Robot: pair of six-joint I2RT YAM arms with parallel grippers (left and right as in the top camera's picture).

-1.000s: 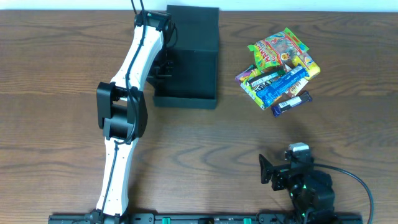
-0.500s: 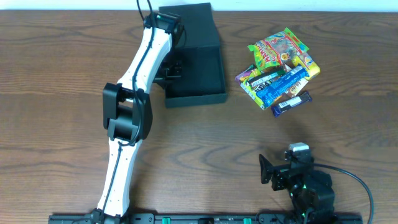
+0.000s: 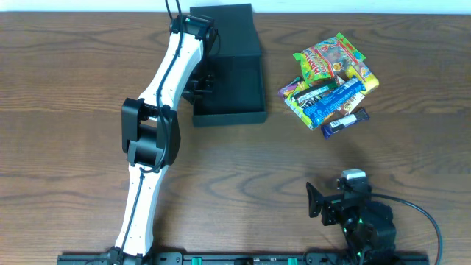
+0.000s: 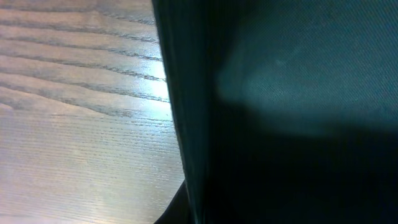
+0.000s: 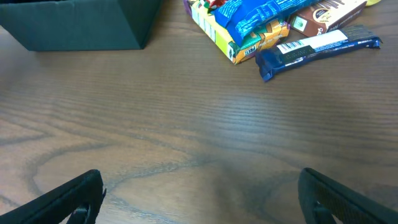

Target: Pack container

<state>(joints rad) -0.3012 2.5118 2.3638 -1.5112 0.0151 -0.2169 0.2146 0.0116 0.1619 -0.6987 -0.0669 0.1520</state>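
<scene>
The container [image 3: 237, 82], a dark teal-black shallow box with its flap lid [image 3: 224, 22] folded back, lies at the table's back centre. My left gripper [image 3: 200, 83] is shut on its left wall. The left wrist view shows that dark wall [image 4: 298, 74] on the right and bare wood on the left, with only a sliver of one finger [image 4: 174, 213] at the bottom edge. My right gripper [image 3: 318, 202] rests open near the front edge. In the right wrist view its fingers [image 5: 68, 199] stand wide apart over bare wood, and the container's corner [image 5: 74, 25] shows far ahead.
A heap of colourful snack packets [image 3: 331, 82] lies right of the container, with a dark blue bar [image 5: 317, 46] nearest my right gripper. The brown wooden table [image 3: 66, 88] stretches left of the left arm.
The container has slid a little to the right and turned slightly with my left gripper on its wall. The right arm has not moved.
</scene>
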